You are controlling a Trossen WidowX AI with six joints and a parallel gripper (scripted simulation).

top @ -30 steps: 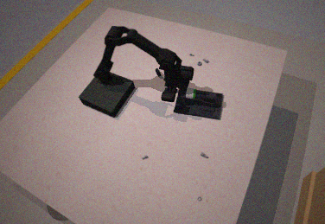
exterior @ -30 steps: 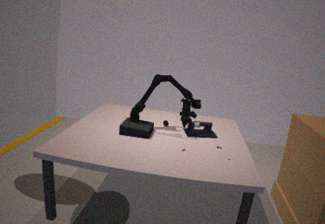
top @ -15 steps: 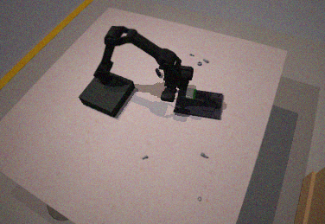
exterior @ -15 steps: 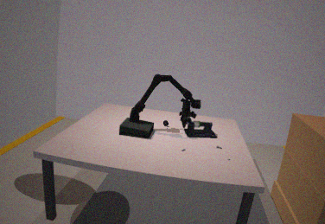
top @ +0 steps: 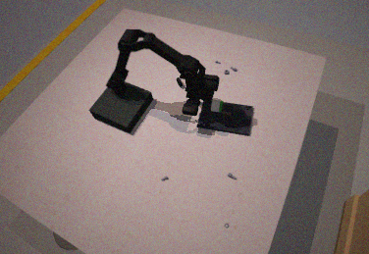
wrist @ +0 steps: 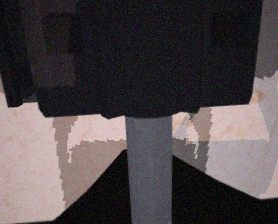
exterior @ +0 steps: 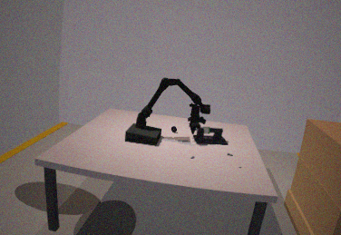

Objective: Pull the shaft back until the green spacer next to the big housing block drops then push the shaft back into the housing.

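Pale pink, faintly mottled desk: straight edges, dark square legs in the exterior view. Matt black arm, arched from a boxy dark base at left of centre towards the fixture.

Fixture plate: dark, flat, four-cornered, right of centre in the top view, inside the desk's right edge. Upon it, dark blocky housing; to its left, a narrow green spacer beside a pale grey piece. Exact contact between spacer and housing: too blurred to tell.

Gripper: down at the fixture's left end, black fingers nearly together, closed on the smooth grey shaft. Shaft upright at lower centre of the wrist view, upper end hidden behind a broad black mass; depth in the housing impossible to tell.

Sundries: small dark pieces, scattered above and below the fixture in the top view, well apart from its plate. Open desk surface between base and fixture, crossed by shadows.
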